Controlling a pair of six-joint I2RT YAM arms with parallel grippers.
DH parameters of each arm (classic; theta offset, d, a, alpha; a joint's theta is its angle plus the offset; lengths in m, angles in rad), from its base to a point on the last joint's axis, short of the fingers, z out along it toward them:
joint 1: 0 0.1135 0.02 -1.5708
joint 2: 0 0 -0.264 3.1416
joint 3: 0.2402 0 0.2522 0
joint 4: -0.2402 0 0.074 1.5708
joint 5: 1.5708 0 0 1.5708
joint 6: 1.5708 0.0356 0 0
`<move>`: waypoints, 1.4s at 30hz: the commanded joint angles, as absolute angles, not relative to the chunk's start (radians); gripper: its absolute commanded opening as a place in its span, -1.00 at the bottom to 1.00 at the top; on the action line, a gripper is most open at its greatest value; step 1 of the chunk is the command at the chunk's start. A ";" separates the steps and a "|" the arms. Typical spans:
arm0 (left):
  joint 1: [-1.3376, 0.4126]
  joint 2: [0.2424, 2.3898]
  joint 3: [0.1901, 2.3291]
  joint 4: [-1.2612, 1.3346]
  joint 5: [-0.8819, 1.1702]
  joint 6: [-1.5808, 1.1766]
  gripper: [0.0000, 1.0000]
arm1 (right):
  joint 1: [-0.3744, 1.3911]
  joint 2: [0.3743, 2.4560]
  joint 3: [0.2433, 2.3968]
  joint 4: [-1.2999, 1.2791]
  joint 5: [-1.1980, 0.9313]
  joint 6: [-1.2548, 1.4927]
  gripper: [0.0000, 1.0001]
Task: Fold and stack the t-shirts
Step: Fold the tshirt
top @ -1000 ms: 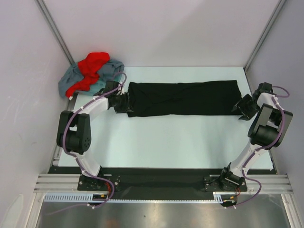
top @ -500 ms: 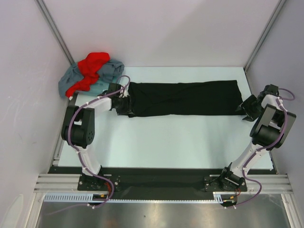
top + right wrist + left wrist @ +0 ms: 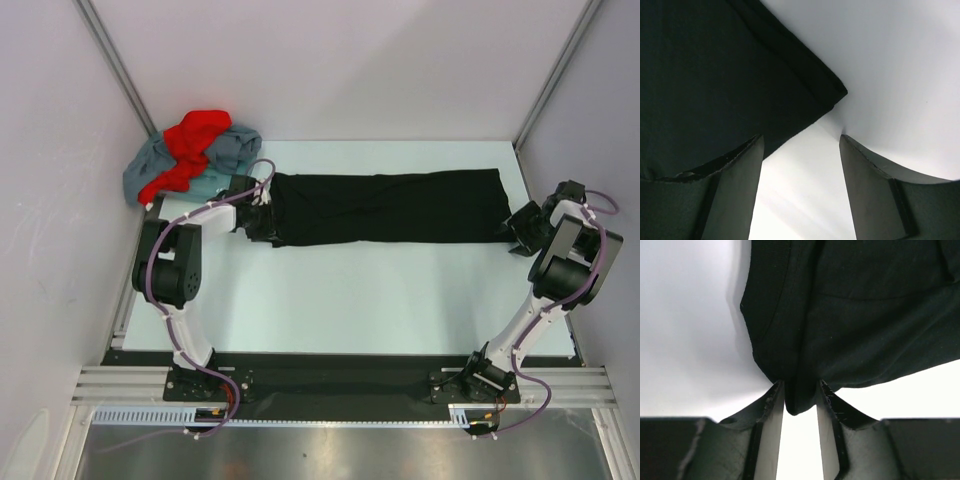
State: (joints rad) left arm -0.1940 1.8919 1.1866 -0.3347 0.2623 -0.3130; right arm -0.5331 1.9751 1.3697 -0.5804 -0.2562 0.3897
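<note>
The black t-shirt (image 3: pixel 385 207) lies folded into a long strip across the far half of the table. My left gripper (image 3: pixel 262 222) is at its left end. In the left wrist view a bunched corner of the black t-shirt (image 3: pixel 855 305) fills the gap at the left gripper (image 3: pixel 800 386), touching both fingers. My right gripper (image 3: pixel 518 228) sits at the strip's right end. In the right wrist view it (image 3: pixel 800 137) stands open at the black t-shirt's edge, its left finger over the cloth and the corner ahead of the gap. The red t-shirt (image 3: pixel 195 140) lies crumpled on the grey-blue t-shirt (image 3: pixel 235 148) at the far left corner.
The white table (image 3: pixel 380 290) is boxed in by pale walls on the left, back and right, with metal posts (image 3: pixel 115 60) in the far corners. The heap of two shirts overhangs the table's far left corner, close to my left arm's elbow (image 3: pixel 165 275).
My left gripper has pushed a little further onto the shirt's left end and its jaws have narrowed around the cloth. The right gripper has drawn slightly right, to the shirt's end.
</note>
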 commanded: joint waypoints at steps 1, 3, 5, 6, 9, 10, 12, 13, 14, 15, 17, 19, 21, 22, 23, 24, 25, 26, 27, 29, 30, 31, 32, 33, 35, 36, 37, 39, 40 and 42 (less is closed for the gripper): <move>-0.199 1.902 1.218 -0.339 0.243 -0.302 -0.41 | -0.538 1.993 1.407 -0.539 -0.247 0.410 0.35; -0.199 1.902 1.229 -0.368 0.219 -0.298 -0.55 | -0.537 1.997 1.405 -0.529 -0.239 0.414 0.33; -0.199 1.905 1.255 -0.397 0.186 -0.290 -0.64 | -0.532 2.003 1.404 -0.520 -0.236 0.420 0.30; -0.199 1.905 1.264 -0.422 0.180 -0.282 -0.66 | -0.529 2.005 1.402 -0.517 -0.230 0.422 0.24; -0.199 1.894 1.284 -0.433 0.170 -0.270 -0.72 | -0.514 2.002 1.393 -0.511 -0.181 0.434 0.11; -0.199 1.894 1.290 -0.436 0.169 -0.268 -0.78 | -0.506 1.999 1.390 -0.505 -0.170 0.439 0.06; -0.199 1.894 1.302 -0.449 0.158 -0.259 -0.84 | -0.499 1.994 1.381 -0.492 -0.140 0.449 -0.07; -0.199 1.894 1.313 -0.456 0.153 -0.256 -0.89 | -0.496 1.994 1.379 -0.489 -0.127 0.454 -0.12; -0.199 1.894 1.315 -0.465 0.149 -0.252 -0.92 | -0.494 1.997 1.379 -0.486 -0.121 0.457 -0.20; -0.199 1.898 1.319 -0.469 0.141 -0.249 -0.96 | -0.492 2.006 1.382 -0.483 -0.120 0.460 -0.24; -0.201 1.898 1.319 -0.486 0.137 -0.245 -0.99 | -0.491 2.020 1.394 -0.486 -0.118 0.460 -0.41; -0.199 1.898 1.305 -0.495 0.133 -0.244 -0.99 | -0.489 2.040 1.416 -0.497 -0.121 0.451 -0.54; -0.199 1.904 1.286 -0.503 0.132 -0.238 -0.99 | -0.486 2.049 1.431 -0.512 -0.106 0.440 -0.79; -0.199 1.905 1.278 -0.511 0.126 -0.236 -0.99 | -0.486 2.057 1.442 -0.528 -0.097 0.431 -0.87; -0.199 1.905 1.270 -0.511 0.124 -0.235 -0.99 | -0.486 2.060 1.448 -0.541 -0.083 0.423 -0.91; -0.199 1.905 1.260 -0.515 0.121 -0.235 -0.99 | -0.486 2.062 1.456 -0.579 -0.063 0.419 -0.92; -0.201 1.901 1.253 -0.520 0.115 -0.235 -1.00 | -0.486 2.056 1.457 -0.587 -0.052 0.402 -0.99; -0.199 1.898 1.247 -0.525 0.115 -0.233 -0.99 | -0.486 2.051 1.453 -0.595 -0.026 0.391 -1.00; -0.201 1.884 1.233 -0.529 0.114 -0.235 -1.00 | -0.482 2.045 1.453 -0.621 -0.005 0.379 -1.00; -0.199 1.868 1.215 -0.534 0.117 -0.238 -1.00 | -0.479 2.016 1.436 -0.635 0.067 0.338 -1.00; -0.201 1.849 1.195 -0.535 0.120 -0.239 -0.99 | -0.479 2.000 1.428 -0.650 0.087 0.327 -1.00; -0.199 1.839 1.183 -0.537 0.123 -0.239 -0.99 | -0.482 1.987 1.421 -0.656 0.130 0.319 -1.00; -0.199 1.829 1.171 -0.541 0.124 -0.239 -0.99 | -0.485 1.956 1.410 -0.663 0.150 0.304 -1.00; -0.201 1.816 1.145 -0.546 0.121 -0.239 -0.99 | -0.488 1.942 1.392 -0.673 0.167 0.301 -1.00; -0.199 1.773 1.114 -0.551 0.118 -0.248 -0.99 | -0.506 1.893 1.367 -0.683 0.201 0.299 -1.00; -0.201 1.755 1.080 -0.554 0.118 -0.250 -0.99 | -0.511 1.879 1.338 -0.690 0.206 0.301 -1.00; -0.199 1.723 1.063 -0.561 0.115 -0.264 -0.99 | -0.517 1.864 1.324 -0.695 0.209 0.299 -1.00; -0.199 1.686 1.010 -0.564 0.110 -0.279 -0.99 | -0.517 1.835 1.283 -0.701 0.209 0.296 -1.00; -0.201 1.648 0.990 -0.571 0.106 -0.300 -1.00 | -0.517 1.827 1.267 -0.701 0.204 0.296 -1.00; -0.201 1.612 0.936 -0.574 0.106 -0.322 -0.99 | -0.517 1.812 1.243 -0.707 0.203 0.292 -1.00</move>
